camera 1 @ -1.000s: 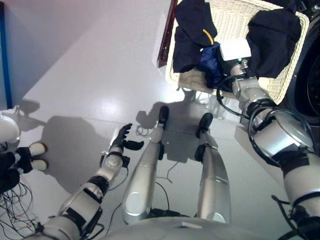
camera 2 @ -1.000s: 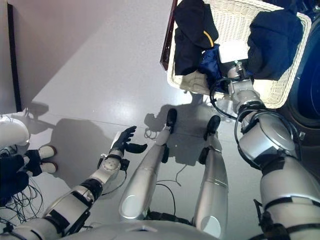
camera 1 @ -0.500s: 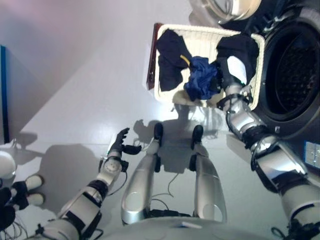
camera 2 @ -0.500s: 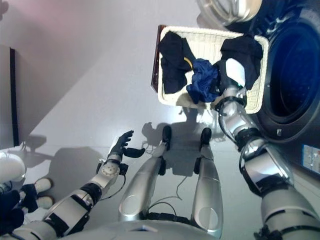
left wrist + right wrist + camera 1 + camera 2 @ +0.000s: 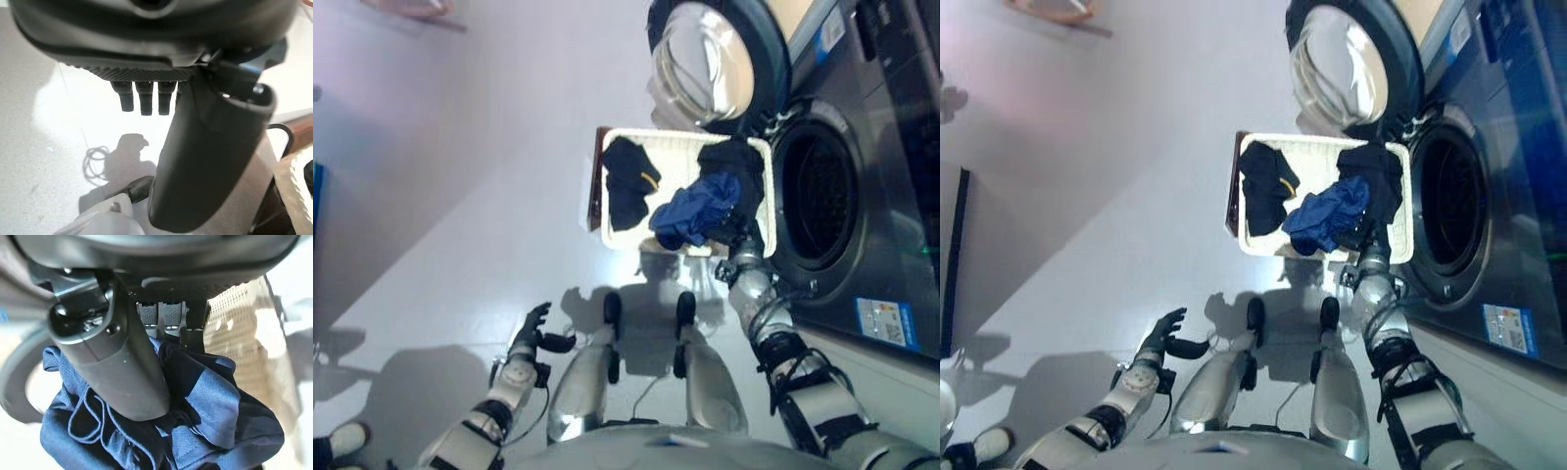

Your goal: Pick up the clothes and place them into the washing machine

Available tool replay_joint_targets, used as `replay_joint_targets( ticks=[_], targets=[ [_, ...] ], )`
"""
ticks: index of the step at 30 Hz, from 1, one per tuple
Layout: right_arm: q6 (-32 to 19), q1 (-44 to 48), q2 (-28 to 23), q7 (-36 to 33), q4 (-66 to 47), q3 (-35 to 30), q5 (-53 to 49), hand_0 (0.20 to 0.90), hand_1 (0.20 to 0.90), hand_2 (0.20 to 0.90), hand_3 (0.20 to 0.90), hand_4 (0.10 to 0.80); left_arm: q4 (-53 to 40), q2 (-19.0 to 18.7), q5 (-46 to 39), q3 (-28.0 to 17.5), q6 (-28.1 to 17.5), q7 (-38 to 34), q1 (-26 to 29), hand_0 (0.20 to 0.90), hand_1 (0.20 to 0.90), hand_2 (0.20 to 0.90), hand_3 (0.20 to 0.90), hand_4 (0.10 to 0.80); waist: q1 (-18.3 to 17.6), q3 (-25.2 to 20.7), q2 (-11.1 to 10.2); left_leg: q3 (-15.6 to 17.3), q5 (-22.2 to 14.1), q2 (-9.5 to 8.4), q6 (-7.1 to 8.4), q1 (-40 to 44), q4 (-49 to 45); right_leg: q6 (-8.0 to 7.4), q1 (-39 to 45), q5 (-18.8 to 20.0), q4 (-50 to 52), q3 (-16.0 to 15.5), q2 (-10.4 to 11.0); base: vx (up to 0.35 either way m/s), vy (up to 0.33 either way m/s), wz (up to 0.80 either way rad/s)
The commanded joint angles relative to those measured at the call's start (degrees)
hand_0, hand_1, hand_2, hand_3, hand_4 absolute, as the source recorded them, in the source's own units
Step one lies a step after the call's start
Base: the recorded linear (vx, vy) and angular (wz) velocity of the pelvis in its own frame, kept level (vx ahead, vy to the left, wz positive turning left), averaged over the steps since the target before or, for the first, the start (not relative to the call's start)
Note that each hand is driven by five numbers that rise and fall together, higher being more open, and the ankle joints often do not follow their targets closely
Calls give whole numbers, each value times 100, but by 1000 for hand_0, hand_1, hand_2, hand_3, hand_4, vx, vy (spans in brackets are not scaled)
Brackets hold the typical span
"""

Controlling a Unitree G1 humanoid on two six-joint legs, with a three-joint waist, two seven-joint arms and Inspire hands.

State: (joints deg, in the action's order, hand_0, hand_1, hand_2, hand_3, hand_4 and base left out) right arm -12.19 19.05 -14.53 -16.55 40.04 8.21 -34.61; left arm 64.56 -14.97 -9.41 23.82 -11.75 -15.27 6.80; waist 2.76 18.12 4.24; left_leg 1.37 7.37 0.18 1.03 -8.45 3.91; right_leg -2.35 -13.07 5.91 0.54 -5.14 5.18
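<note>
A white wicker basket (image 5: 677,139) stands beside the washing machine, whose drum opening (image 5: 822,201) is open. Black clothes lie in the basket at its left (image 5: 628,181) and at its far right (image 5: 736,162). My right hand (image 5: 737,238) is at the basket's near right corner and is shut on a bunched blue garment (image 5: 693,211). The right wrist view shows its thumb (image 5: 117,362) and fingers (image 5: 161,316) curled round the blue garment (image 5: 220,401). My left hand (image 5: 534,328) hangs open and empty over the floor at the lower left; it also shows in the left wrist view (image 5: 205,147).
The machine's round glass door (image 5: 710,64) stands open behind the basket. The dark brown box (image 5: 594,193) shows along the basket's left side. Grey floor spreads to the left. A person's white shoe (image 5: 347,438) is at the lower left corner.
The whole view has shifted and now takes in the machine's door and drum. My right hand has gathered the blue garment and raised it above the other clothes. The left hand stays open.
</note>
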Motion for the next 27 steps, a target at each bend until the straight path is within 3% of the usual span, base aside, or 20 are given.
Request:
replay_joint_targets(
  ticks=[1, 5, 9, 15, 21, 24, 27],
  targets=[
    [-877, -169, -48, 244, -1305, -297, -241, 300, 300, 300, 300, 400, 495, -52, 184, -194, -74, -25, -177, 900, 900, 900, 900, 800, -22, -637, 37, 8, -75, -56, 104, -280, -39, -385, 121, -523, 483, -131, 179, 49, -6, 4],
    [-1115, -309, 41, 139, -1876, -456, -126, 300, 300, 300, 300, 400, 529, 9, 209, -212, -98, -35, -253, 900, 900, 900, 900, 800, -47, -831, 9, 42, -126, -55, 103, -150, -23, -416, 293, -466, 310, -153, 192, 79, -4, 0],
    [-1152, -460, -99, -251, -2228, -606, 672, 300, 300, 300, 300, 400, 514, 72, 292, -237, -130, -84, -326, 900, 900, 900, 900, 800, -82, -947, 15, 80, -275, -72, 49, 30, -89, -431, 460, -542, 340, -99, 218, 89, 16, -2],
    [-1238, -288, 0, -507, -2085, -683, 680, 300, 300, 300, 300, 400, 424, 102, 291, -146, -157, -163, -261, 900, 900, 900, 900, 800, -97, -879, 71, 80, -333, -99, 12, -49, -199, -434, 377, -567, 402, -108, 260, 11, 9, -1],
    [-1979, 949, 757, -390, -1545, -1174, -1652, 300, 300, 300, 300, 400, 173, 207, -267, 216, -256, -268, 224, 900, 900, 900, 900, 800, -27, -292, 391, 60, -205, -202, -30, -808, -373, -377, -517, -459, 704, 35, 265, -167, 63, -7],
    [-2241, 1635, 768, -526, -1439, -1289, -2001, 300, 300, 300, 300, 400, 105, 273, -506, 392, -254, -309, 422, 900, 900, 900, 900, 800, 49, -45, 451, 72, -275, -262, -85, -1438, -943, -317, -1162, -396, 1086, 178, 254, -222, 82, -8],
    [-2476, 2077, 677, -665, -1305, -1460, -2173, 300, 300, 300, 300, 400, 123, 301, -562, 472, -237, -378, 644, 900, 900, 900, 900, 800, 100, 150, 433, 32, -448, -284, -66, -2105, -1538, -262, -1799, -610, 1773, 202, 271, -140, 28, -23]
  ],
)
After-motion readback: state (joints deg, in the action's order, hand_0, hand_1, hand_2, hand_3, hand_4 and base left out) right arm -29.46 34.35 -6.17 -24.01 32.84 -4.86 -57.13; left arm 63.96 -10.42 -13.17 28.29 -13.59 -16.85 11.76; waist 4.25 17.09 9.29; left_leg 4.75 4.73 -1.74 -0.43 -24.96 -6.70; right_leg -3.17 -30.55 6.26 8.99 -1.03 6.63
